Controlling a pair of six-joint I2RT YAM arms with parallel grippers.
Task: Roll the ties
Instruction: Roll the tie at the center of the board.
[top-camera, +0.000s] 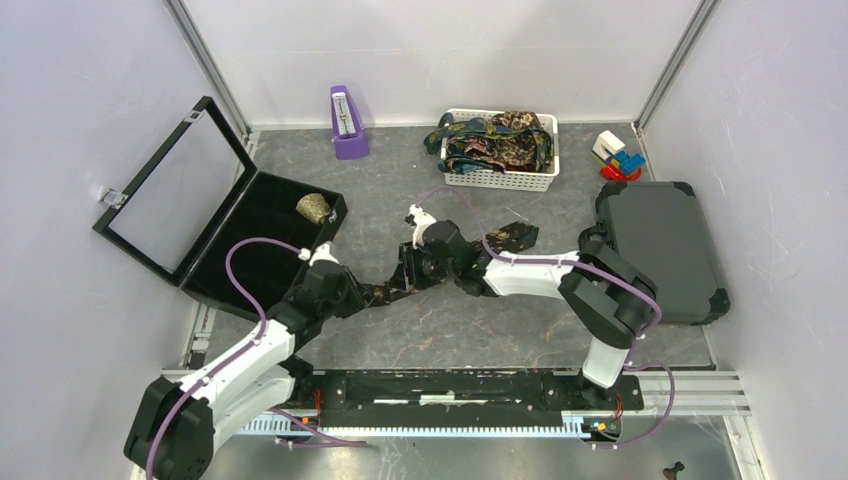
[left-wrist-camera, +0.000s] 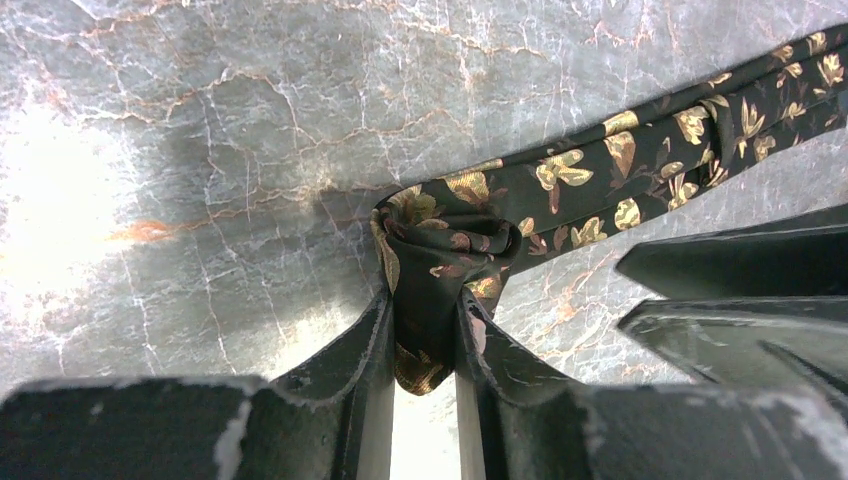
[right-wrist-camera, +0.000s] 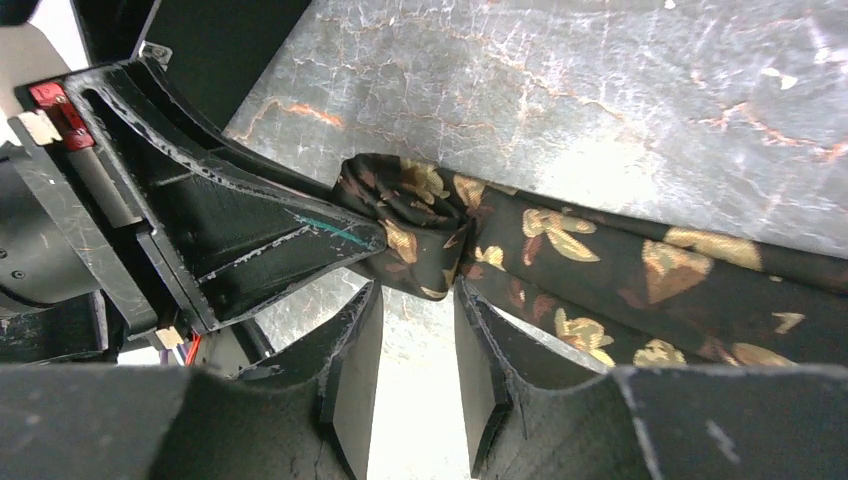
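A dark tie (top-camera: 505, 238) with gold floral print lies across the middle of the table, its left end curled into a small roll (left-wrist-camera: 440, 235). My left gripper (left-wrist-camera: 425, 305) is shut on that rolled end, with fabric pinched between its fingers. From there the tie's strip (left-wrist-camera: 690, 125) runs off to the upper right. My right gripper (right-wrist-camera: 415, 295) stands open just in front of the same roll (right-wrist-camera: 410, 225), which is clear of its fingertips, and bare table shows between the jaws. In the top view the two grippers (top-camera: 378, 292) (top-camera: 412, 268) are close together near the tie's left end.
A white basket (top-camera: 500, 180) at the back holds several more ties. On the left an open black case (top-camera: 240, 215) holds one rolled tie (top-camera: 313, 207). A closed grey case (top-camera: 660, 245) lies at the right. A purple object (top-camera: 347, 125) and toy blocks (top-camera: 618, 157) stand near the back wall.
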